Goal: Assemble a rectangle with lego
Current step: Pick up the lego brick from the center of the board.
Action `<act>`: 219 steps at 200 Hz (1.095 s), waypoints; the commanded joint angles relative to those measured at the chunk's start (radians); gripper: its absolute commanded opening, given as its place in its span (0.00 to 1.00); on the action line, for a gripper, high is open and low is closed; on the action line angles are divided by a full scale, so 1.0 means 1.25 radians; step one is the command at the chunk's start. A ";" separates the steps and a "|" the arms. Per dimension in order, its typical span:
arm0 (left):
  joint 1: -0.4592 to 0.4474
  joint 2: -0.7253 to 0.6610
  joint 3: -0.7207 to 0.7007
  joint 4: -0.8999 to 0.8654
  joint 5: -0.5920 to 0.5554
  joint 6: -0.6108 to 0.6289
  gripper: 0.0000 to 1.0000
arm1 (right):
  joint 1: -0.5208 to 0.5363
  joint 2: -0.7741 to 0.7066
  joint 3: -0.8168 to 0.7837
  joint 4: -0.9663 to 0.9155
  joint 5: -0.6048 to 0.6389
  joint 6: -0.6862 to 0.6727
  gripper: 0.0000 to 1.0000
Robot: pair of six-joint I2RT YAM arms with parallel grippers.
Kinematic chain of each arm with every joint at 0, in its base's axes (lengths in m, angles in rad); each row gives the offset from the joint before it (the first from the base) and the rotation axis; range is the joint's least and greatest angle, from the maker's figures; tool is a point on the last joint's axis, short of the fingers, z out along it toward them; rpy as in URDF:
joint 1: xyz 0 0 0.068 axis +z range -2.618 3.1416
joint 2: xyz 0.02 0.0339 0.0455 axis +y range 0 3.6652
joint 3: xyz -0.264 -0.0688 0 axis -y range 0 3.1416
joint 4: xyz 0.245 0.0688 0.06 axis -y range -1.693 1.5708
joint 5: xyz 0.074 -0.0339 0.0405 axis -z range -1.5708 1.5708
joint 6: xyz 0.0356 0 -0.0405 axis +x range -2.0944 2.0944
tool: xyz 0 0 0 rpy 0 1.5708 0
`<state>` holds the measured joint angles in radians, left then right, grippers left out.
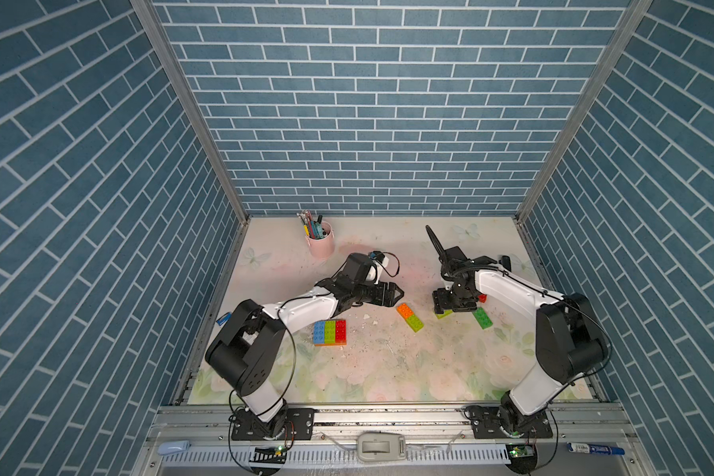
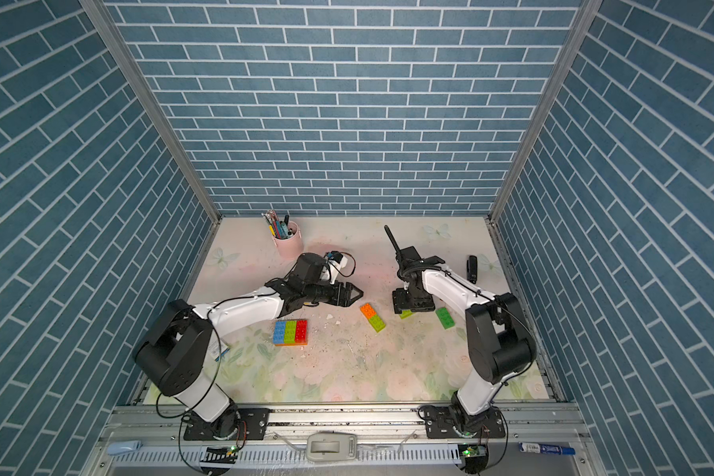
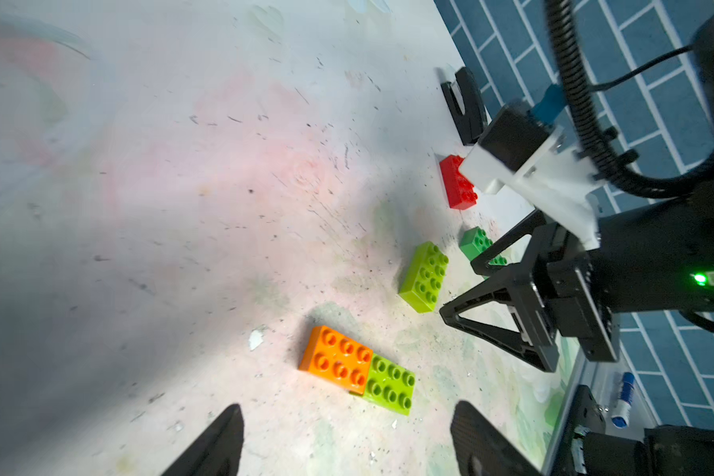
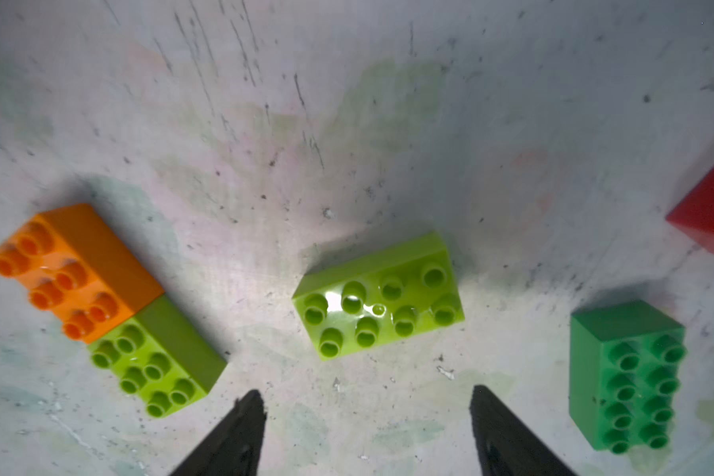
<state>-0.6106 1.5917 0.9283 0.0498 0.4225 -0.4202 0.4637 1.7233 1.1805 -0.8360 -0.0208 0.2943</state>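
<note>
A joined slab of blue, green and red lego (image 1: 330, 331) (image 2: 290, 331) on an orange base lies left of centre. An orange-and-lime lego pair (image 1: 409, 316) (image 3: 357, 369) (image 4: 100, 305) lies mid-table. My left gripper (image 1: 398, 293) (image 3: 349, 412) hovers open just behind it, holding nothing. A single lime brick (image 4: 378, 296) (image 3: 424, 276) lies just ahead of my right gripper (image 4: 365, 393) (image 1: 446, 307), which is open and apart from it. A dark green brick (image 1: 482, 318) (image 4: 627, 375) and a red brick (image 3: 456, 181) (image 4: 709, 214) lie beside it.
A pink pen cup (image 1: 320, 243) stands at the back left. A black part (image 1: 505, 261) lies near the right wall. White scraps (image 1: 367, 317) dot the mat between the slab and the pair. A blue item (image 1: 223, 318) sits at the left edge.
</note>
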 commanded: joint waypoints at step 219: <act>0.017 -0.037 -0.088 -0.018 -0.033 0.020 0.79 | -0.007 0.155 0.096 0.013 0.006 -0.112 0.70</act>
<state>-0.5903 1.5429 0.8295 0.0212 0.3882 -0.3954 0.4587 1.8965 1.2827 -0.8074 -0.0147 0.1757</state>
